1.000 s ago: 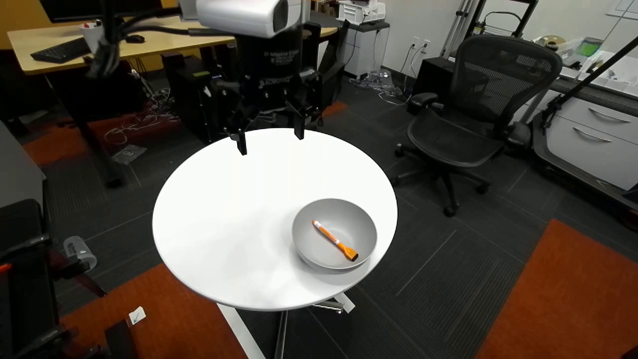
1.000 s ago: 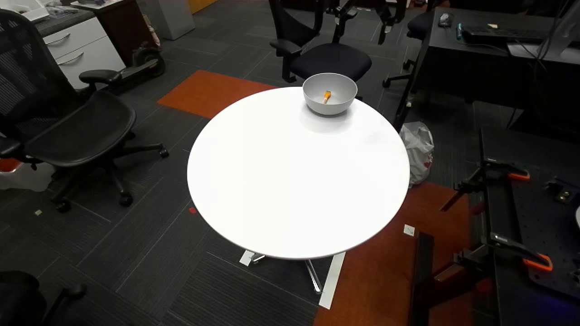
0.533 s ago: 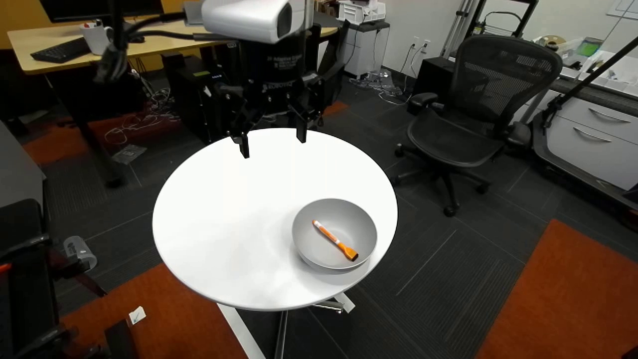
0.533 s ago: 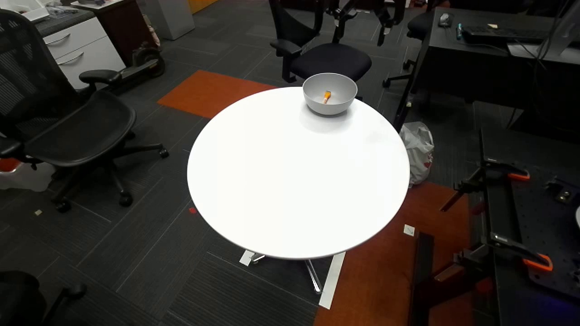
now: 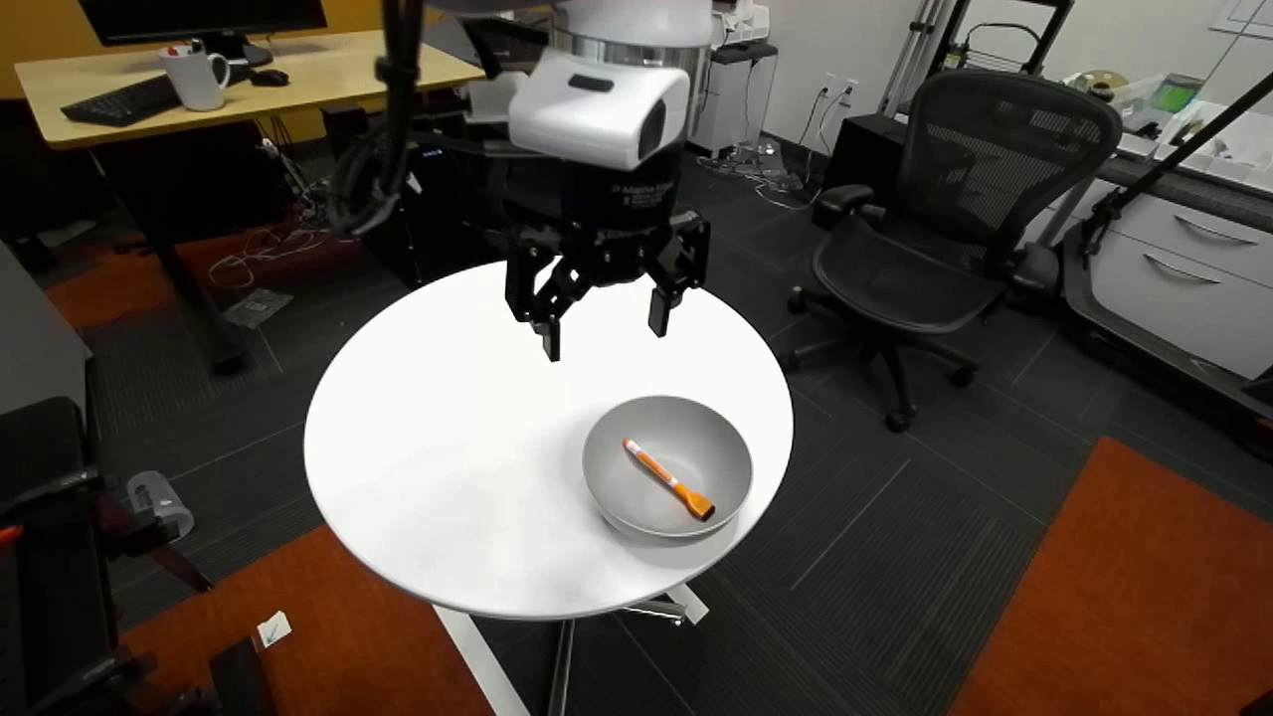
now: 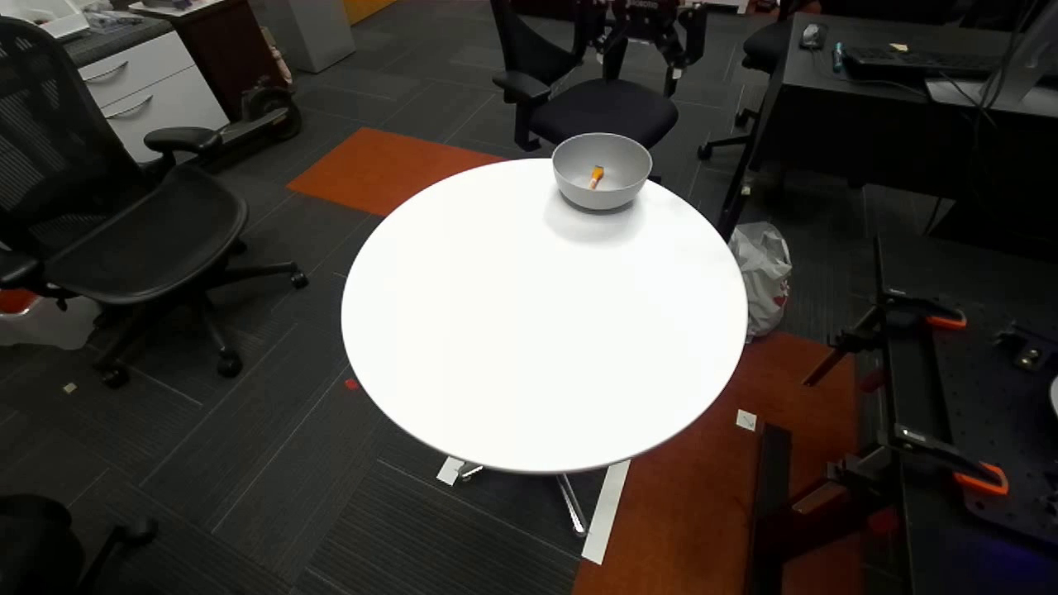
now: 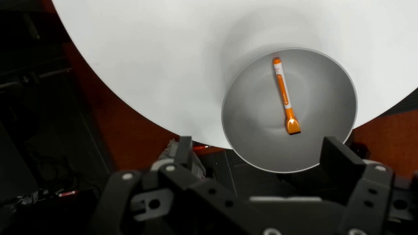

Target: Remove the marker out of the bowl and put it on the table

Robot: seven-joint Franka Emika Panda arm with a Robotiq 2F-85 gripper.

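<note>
White and round, the table [image 5: 457, 477] spreads broadly to one side of the grey bowl [image 5: 701, 455], which stands close to the edge. The gripper [image 5: 606, 335] hangs higher than the bowl and apart from it, its jaws spread wide. Inside the bowl lies the orange-and-white marker [image 7: 283, 91], in the wrist view ahead of the jaws, in line with the gap between them.
</note>
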